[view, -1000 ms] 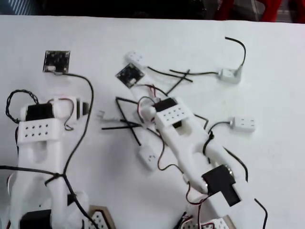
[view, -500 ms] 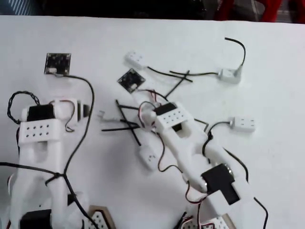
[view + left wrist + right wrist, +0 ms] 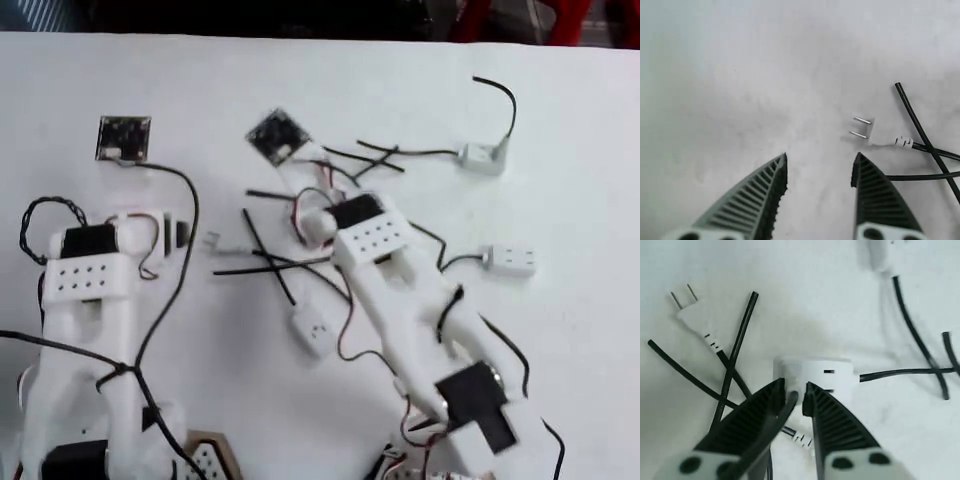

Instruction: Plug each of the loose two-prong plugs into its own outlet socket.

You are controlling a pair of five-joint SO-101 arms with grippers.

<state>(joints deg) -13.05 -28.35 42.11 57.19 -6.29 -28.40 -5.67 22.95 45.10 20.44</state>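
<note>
L gripper (image 3: 821, 158): jaws wide, nothing held. A loose two-prong plug (image 3: 862, 129) lies just ahead on the white table (image 3: 330, 70). R gripper (image 3: 796, 389): jaws narrow, pinching a black cord (image 3: 777, 416), tips right at a white outlet socket (image 3: 826, 376). Seen from above, spare sockets sit at 2 (image 3: 482, 157), 3 (image 3: 512, 260) and 7 o'clock (image 3: 313, 328) of the R arm's wrist.

The left gripper (image 3: 820, 162) is holding its jaws wide apart. The right gripper (image 3: 795, 390) is pinching its jaws nearly together.
</note>
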